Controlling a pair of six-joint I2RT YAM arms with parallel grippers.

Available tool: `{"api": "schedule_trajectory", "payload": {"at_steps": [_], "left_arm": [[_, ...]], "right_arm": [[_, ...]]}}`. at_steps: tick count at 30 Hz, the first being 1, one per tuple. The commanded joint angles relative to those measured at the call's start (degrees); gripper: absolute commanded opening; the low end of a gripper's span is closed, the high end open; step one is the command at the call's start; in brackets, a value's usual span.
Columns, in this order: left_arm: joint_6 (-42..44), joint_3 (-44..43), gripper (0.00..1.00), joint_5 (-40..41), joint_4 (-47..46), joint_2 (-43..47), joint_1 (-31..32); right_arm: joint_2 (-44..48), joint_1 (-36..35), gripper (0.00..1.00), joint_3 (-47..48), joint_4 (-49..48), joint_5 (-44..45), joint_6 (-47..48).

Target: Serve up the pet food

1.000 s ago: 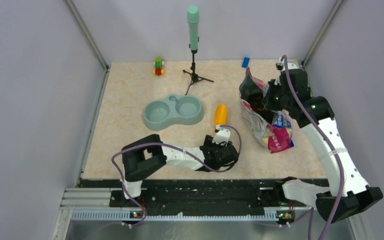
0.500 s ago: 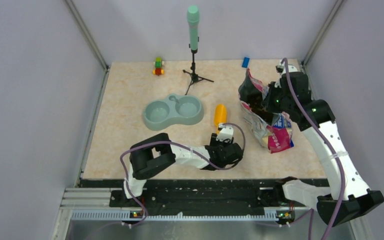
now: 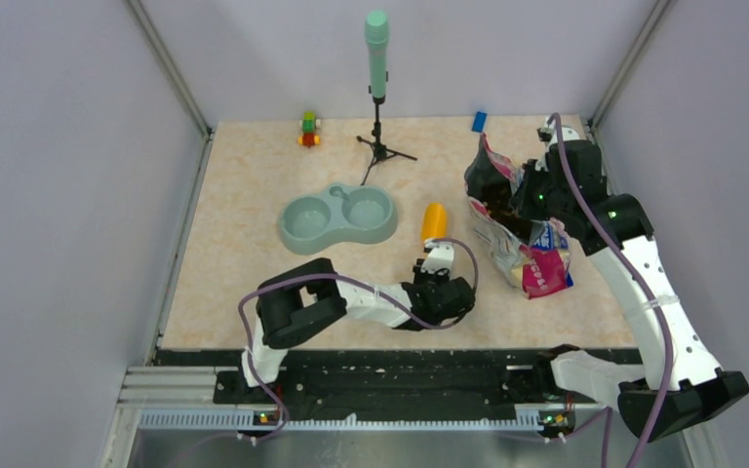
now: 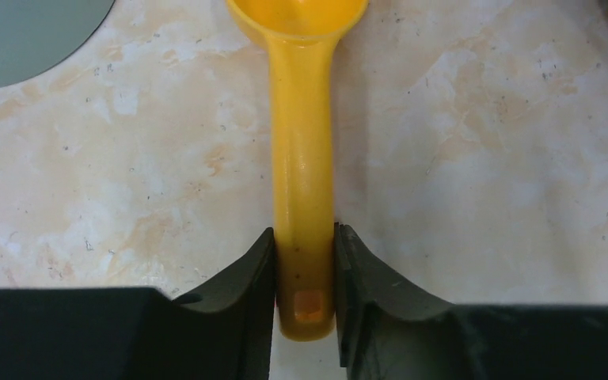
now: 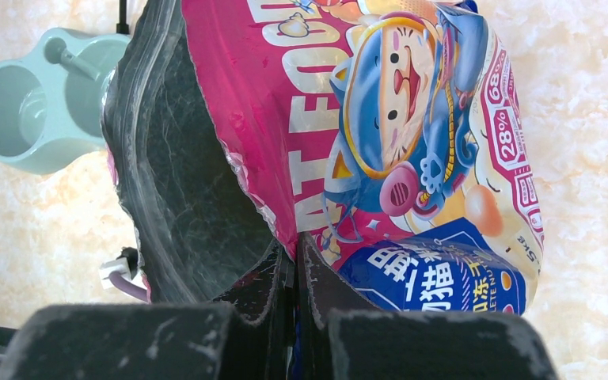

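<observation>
Brown pet food visible inside the bag (image 3: 532,265) at the table's (image 3: 244,214) right edge. Pinched tight on its rim by the right gripper (image 5: 294,247), keeping the mouth open. Closed on the scoop (image 4: 303,142) handle, toward the near edge, by the left gripper (image 4: 304,241), ready for scooping.

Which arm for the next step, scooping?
Left: the left gripper jaws clamp the yellow scoop handle; the right gripper is shut on the cat food bag rim, holding it open.
</observation>
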State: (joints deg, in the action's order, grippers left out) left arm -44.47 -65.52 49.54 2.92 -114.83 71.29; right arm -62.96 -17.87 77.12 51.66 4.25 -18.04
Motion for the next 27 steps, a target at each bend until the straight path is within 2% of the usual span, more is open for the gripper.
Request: {"api": "schedule_trajectory", "payload": {"at_steps": [1,2,3,4,10,13,19,23,27], "left_arm": [[-1.38,0.47,0.25,0.23,4.08,-1.97,-1.31],[-1.71,0.59,0.17,0.52,4.53,-1.61,-1.39],[-2.09,0.49,0.05,1.03,6.08,-0.97,-1.48],[-2.37,0.60,0.00,1.60,7.66,0.05,-1.50],[-8.16,1.41,0.00,3.33,28.34,12.37,-1.50],[-5.11,3.24,0.00,-0.46,34.89,22.33,-1.50],[7.33,6.68,0.00,-15.02,36.17,40.74,-1.77],[11.46,10.04,0.00,-16.84,33.42,49.25,-2.25],[14.88,6.95,0.00,-20.20,37.08,51.95,-2.27]], "right_arm": [[0.22,-0.61,0.00,0.07,0.73,-2.64,0.17],[0.16,-0.55,0.00,0.15,0.83,-2.62,0.12],[0.03,-0.56,0.00,0.29,0.96,-2.58,0.17],[-0.06,-0.52,0.00,0.49,1.13,-2.50,0.19],[-0.46,-0.53,0.00,3.95,2.47,-1.58,-0.14],[-0.88,-0.59,0.00,6.29,3.03,-2.09,-0.69],[-1.06,-0.62,0.00,7.39,3.52,-2.67,-1.20],[-1.15,-0.57,0.00,5.72,2.80,-3.44,-1.62],[-2.19,-0.58,0.00,5.75,3.00,-3.98,-1.57]]}}
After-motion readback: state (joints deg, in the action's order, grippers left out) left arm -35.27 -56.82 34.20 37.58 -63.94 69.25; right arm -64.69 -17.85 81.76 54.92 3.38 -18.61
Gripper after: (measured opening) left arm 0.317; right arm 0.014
